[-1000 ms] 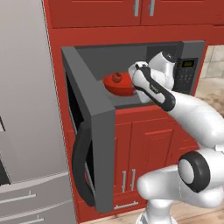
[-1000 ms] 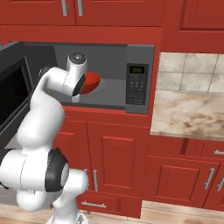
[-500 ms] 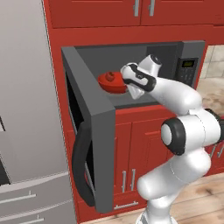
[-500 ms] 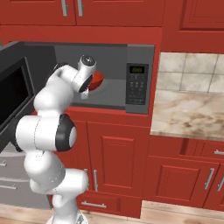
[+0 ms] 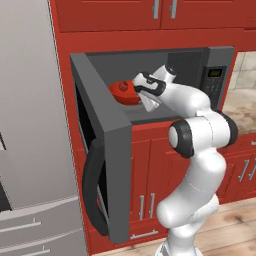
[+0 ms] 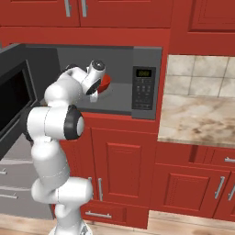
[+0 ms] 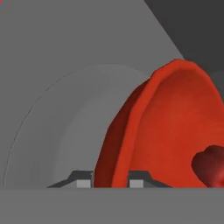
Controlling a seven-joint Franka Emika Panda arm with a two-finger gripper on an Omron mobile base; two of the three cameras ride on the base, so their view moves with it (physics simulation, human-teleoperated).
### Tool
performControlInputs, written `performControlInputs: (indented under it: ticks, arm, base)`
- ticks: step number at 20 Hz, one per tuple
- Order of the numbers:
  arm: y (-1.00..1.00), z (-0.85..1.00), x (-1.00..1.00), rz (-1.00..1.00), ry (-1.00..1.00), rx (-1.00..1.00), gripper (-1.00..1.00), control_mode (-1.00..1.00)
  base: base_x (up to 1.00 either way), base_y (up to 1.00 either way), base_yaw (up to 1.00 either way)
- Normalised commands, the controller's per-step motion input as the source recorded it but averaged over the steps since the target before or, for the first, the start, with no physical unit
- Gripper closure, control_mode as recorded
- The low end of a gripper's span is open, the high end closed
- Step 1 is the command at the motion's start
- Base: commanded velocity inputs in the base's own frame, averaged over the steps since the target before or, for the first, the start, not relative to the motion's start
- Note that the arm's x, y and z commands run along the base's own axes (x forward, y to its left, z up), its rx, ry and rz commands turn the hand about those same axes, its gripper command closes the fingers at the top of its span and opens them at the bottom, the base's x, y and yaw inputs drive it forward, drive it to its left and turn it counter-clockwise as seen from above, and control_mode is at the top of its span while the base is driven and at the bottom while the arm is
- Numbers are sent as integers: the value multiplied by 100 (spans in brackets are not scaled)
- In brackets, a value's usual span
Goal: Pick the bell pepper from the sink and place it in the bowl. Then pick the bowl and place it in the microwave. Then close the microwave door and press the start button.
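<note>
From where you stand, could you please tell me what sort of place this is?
Most likely a home kitchen: a built-in microwave with its door swung open, red cabinets, a stone-look counter and a tall grey fridge.

The glossy red bowl [image 5: 124,93] sits inside the microwave [image 5: 200,65], toward the left of its grey cavity, with the small red pepper [image 7: 211,167] lying in it. The microwave door [image 5: 102,150] stands wide open.
</note>
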Motion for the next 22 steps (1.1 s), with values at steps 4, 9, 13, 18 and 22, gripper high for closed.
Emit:
performControlInputs:
  ticks: [4, 9, 13, 18, 22]
  arm:
    - [0, -12, -8, 7, 0, 0, -100, -100]
    - [0, 22, -56, 1, -6, 0, -100, -100]
    - [0, 37, -99, 0, -14, 0, -100, -100]
    - [0, 38, -100, 0, -7, 1, -100, -100]
    - [0, 37, -100, 2, 0, 2, -100, -100]
  base:
    - [0, 0, 0]
    - [0, 0, 0]
    - [0, 0, 0]
    - [0, 0, 0]
    - [0, 0, 0]
